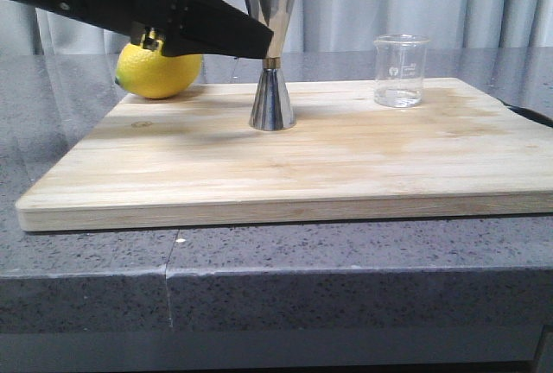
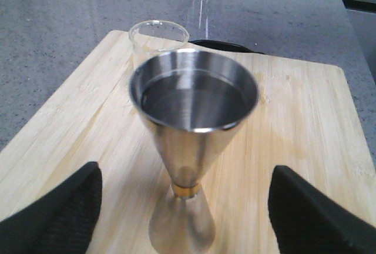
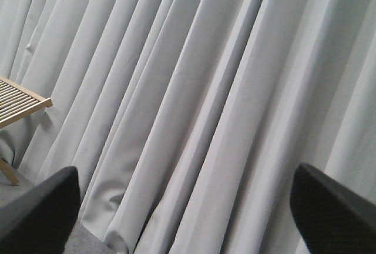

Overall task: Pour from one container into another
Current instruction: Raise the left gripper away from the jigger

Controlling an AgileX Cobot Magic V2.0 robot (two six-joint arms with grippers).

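At the centre of the front view the steel jigger (image 1: 271, 53) stands upright on a wooden cutting board (image 1: 285, 161), which lies on the grey tabletop (image 1: 86, 261). The left gripper (image 1: 259, 41) reaches in from the upper left of the frame, its tip at the jigger's upper cone. In the left wrist view its fingers (image 2: 59, 213) are spread wide apart on either side of the jigger (image 2: 191, 130), not touching it. The glass beaker (image 1: 400, 71) stands upright at the right of the frame on the board, well apart from the jigger. A lemon (image 1: 158, 69) sits at the board's far left corner. The right gripper's fingers (image 3: 41, 207) are apart, facing grey curtains (image 3: 194, 101).
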